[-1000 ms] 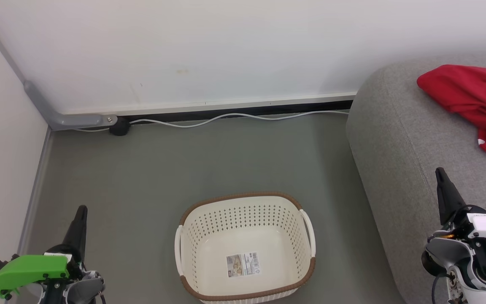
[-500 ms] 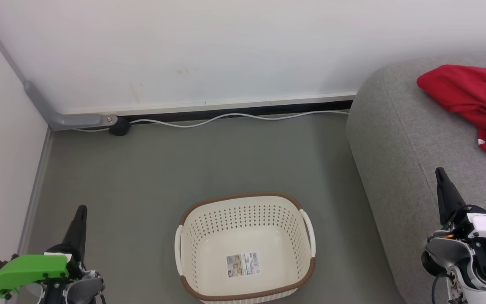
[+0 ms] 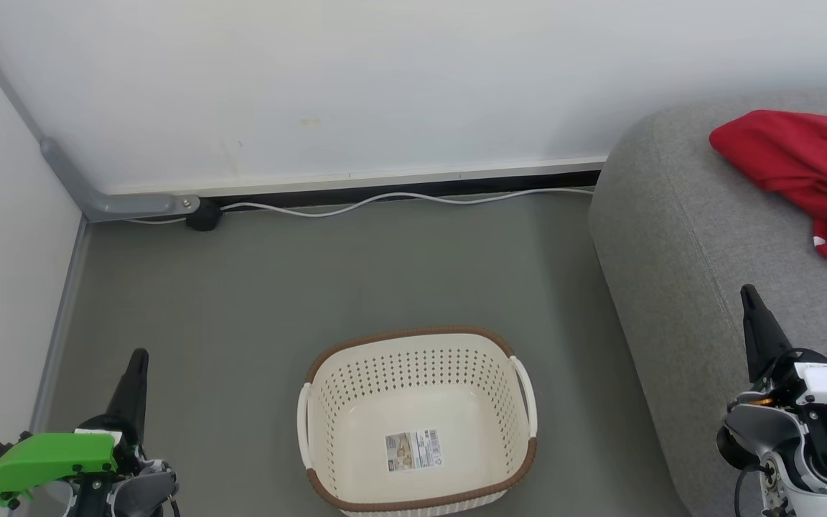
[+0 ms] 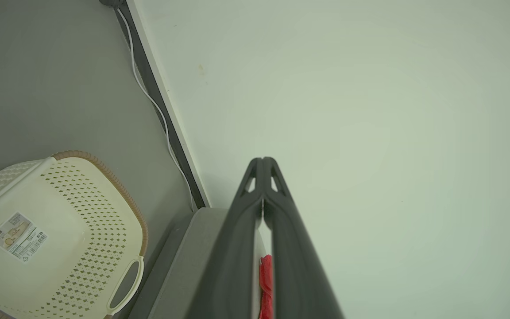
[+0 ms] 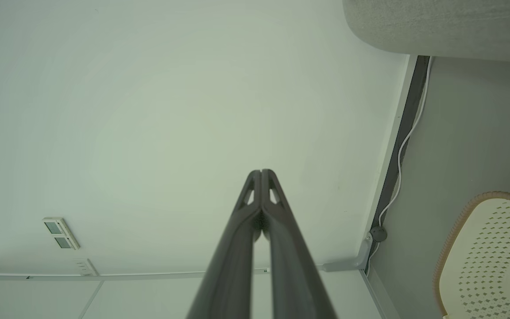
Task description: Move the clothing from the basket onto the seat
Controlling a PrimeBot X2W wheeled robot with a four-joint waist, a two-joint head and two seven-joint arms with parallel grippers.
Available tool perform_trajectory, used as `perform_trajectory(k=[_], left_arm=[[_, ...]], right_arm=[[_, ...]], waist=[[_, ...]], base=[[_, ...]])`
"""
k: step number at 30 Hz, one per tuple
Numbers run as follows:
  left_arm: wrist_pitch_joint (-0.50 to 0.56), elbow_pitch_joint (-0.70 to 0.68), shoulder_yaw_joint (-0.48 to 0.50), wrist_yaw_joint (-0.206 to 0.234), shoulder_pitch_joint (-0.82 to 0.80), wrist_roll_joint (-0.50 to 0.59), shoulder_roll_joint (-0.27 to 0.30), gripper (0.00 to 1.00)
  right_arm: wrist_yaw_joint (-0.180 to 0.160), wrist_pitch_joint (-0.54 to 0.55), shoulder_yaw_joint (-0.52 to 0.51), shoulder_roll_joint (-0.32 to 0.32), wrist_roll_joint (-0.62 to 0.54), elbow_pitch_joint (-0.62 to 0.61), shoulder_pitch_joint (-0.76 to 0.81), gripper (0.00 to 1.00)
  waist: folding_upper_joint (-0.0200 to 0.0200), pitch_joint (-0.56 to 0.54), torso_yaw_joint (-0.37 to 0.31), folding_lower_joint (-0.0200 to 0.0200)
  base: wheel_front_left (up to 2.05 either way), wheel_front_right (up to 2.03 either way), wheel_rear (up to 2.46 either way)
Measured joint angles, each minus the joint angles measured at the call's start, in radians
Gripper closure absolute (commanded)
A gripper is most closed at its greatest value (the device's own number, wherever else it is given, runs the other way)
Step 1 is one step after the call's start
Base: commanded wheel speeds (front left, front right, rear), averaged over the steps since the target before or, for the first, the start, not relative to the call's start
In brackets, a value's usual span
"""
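Two dark-fingered grippers, both with fingers pressed tight together; left gripper [image 3: 139, 357] sits low over the left edge of the grey floor [image 3: 313, 273]; right gripper [image 3: 748, 291] is seen against the seat's near part; bright red soft fabric clothing [image 3: 801, 161] lies crumpled on the large light grey upholstered seat [image 3: 672, 237], toward its far end by the white wall [image 3: 385, 86] (bit of white trim showing); oval cream perforated plastic basket [image 3: 413, 368] stands on the floor near the seat's rounded arm, paper label [image 3: 413, 450] on its bottom
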Motion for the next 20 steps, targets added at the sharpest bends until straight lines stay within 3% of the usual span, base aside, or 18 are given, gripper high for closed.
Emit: perform_trajectory(k=[20], left_arm=[[0.000, 0.000, 0.002, 0.000, 0.000, 0.000, -0.002, 1.00]], right_arm=[[0.000, 0.000, 0.000, 0.000, 0.002, 0.000, 0.000, 1.00]], waist=[[0.0000, 0.000, 0.000, 0.0000]], base=[[0.00, 0.00, 0.00]])
